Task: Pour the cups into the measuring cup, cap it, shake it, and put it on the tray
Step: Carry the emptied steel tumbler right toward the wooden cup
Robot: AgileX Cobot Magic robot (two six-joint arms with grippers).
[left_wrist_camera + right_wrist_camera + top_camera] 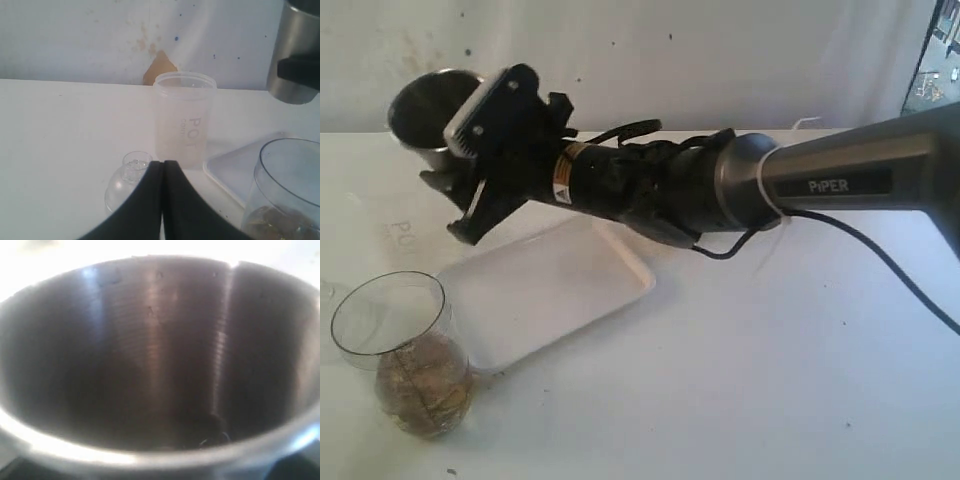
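Exterior: tumbler (430, 100), rear left, well apart from measuring cup (405, 355). Likely hazard: slick steel slipping or tipping in transit, spilling short. Axis near vertical, mouth up. Jaws of right gripper (445, 205) spread about it (grip: cannot tell).
Left wrist: left gripper (162, 167) pressed together, empty.
Right wrist: tumbler bore only.

Frosted lettered cup (184, 117) upright on white table (60, 130); stained wall (100, 35) behind

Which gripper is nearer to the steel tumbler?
Right. The right gripper is at the steel tumbler, one jaw against its side. The left gripper, jaws shut, is by the measuring cup and the frosted cup, apart from the tumbler.
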